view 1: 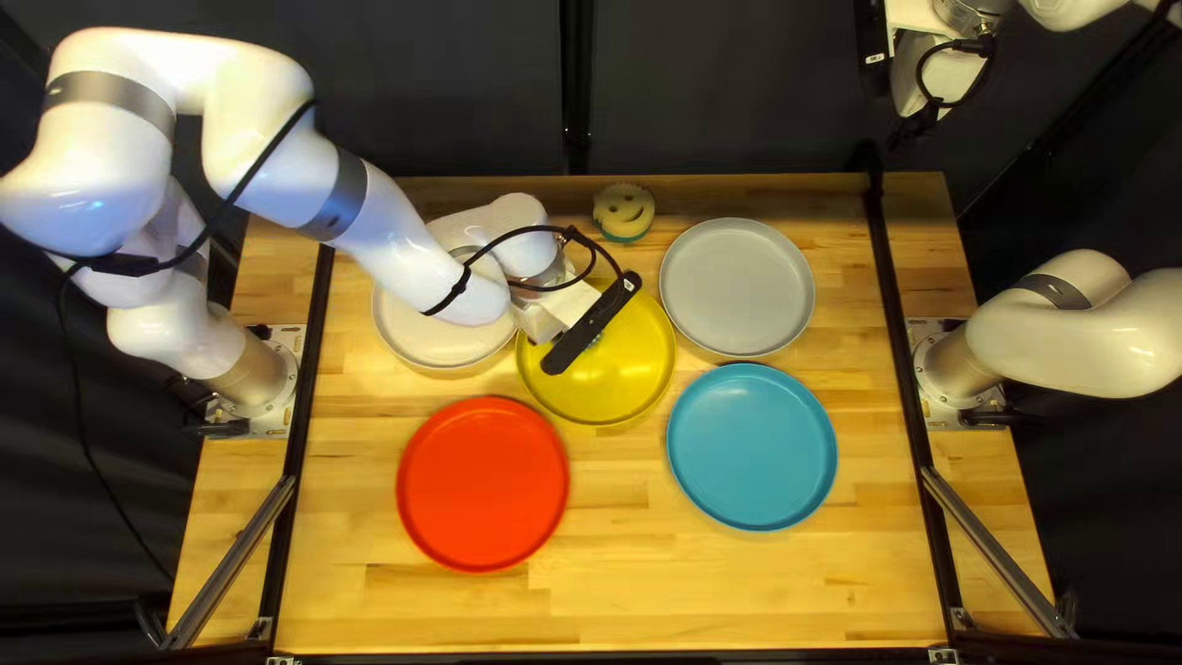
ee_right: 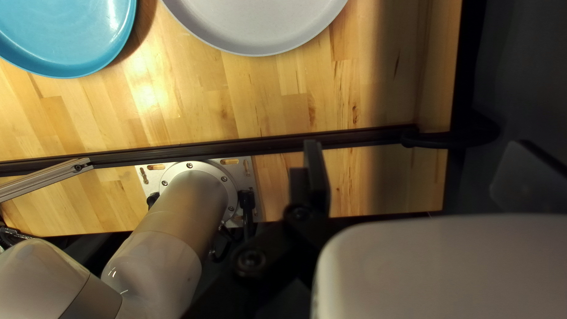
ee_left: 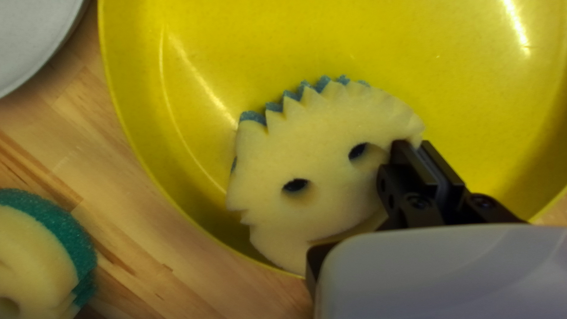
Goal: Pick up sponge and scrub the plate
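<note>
Over the yellow plate (view 1: pixel 616 384), left end effector (view 1: pixel 557 315) grips sponge (ee_left: pixel 307 142), pinch hidden; shadowed right end effector (view 1: pixel 917 124) released.

Looks like a robotics lab. Has a white left arm (view 1: pixel 357 222) and a white right arm (view 1: pixel 1084 345) standing at opposite edges of a wooden desk (view 1: pixel 739 591), with screws showing around the right base on its metal mounting plate (ee_right: pixel 243 177). Shows a black cable (view 1: pixel 269 157) strung along the left arm, black rails running down both sides of the desk, and metal struts (view 1: pixel 234 560) slanting near the lower corners of the top left view. Ends in a dark curtain (view 1: pixel 431 74) beyond the far edge. Includes household wares too, such as a yellow plate (view 1: pixel 616 388) with a smiling sponge (ee_left: pixel 319 147) in it, under all that machinery.
</note>
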You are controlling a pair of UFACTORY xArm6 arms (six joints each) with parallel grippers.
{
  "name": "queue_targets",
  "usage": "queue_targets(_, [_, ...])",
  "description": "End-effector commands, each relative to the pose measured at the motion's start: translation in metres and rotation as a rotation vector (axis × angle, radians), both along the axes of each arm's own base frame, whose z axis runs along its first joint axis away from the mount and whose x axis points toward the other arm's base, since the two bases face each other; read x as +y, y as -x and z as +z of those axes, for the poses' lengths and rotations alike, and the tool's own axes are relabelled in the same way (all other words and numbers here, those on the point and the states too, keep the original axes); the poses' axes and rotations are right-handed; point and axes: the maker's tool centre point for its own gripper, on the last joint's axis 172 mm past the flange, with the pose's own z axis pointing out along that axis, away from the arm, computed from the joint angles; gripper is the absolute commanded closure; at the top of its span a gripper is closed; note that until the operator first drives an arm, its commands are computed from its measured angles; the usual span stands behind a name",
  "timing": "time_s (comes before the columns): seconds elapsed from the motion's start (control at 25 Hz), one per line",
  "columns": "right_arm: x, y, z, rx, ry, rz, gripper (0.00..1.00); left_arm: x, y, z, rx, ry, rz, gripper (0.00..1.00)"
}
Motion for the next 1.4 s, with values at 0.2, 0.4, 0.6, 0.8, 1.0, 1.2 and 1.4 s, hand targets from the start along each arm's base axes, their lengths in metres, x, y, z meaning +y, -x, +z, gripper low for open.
queue_targets(0.2, [0.000, 0.000, 0.000, 0.000, 0.000, 0.000, 0.00, -0.053, 0.013, 0.011, -0.015, -0.025, -0.011, 1.00])
queue_targets(0.4, [0.000, 0.000, 0.000, 0.000, 0.000, 0.000, 0.00, -0.070, 0.016, 0.013, -0.025, -0.030, -0.007, 1.00])
queue_targets(0.6, [0.000, 0.000, 0.000, 0.000, 0.000, 0.000, 0.00, -0.065, 0.018, 0.007, -0.028, -0.025, -0.003, 1.00])
queue_targets(0.8, [0.000, 0.000, 0.000, 0.000, 0.000, 0.000, 0.00, -0.042, 0.022, 0.005, -0.020, -0.022, 0.012, 1.00])
queue_targets(1.0, [0.000, 0.000, 0.000, 0.000, 0.000, 0.000, 0.00, -0.014, 0.029, -0.001, -0.002, -0.012, 0.025, 1.00])
queue_targets(1.2, [0.000, 0.000, 0.000, 0.000, 0.000, 0.000, 0.00, -0.003, 0.028, 0.001, 0.006, -0.007, 0.033, 1.00])
queue_targets(1.4, [0.000, 0.000, 0.000, 0.000, 0.000, 0.000, 0.00, -0.025, 0.022, 0.006, -0.001, -0.011, 0.025, 1.00])
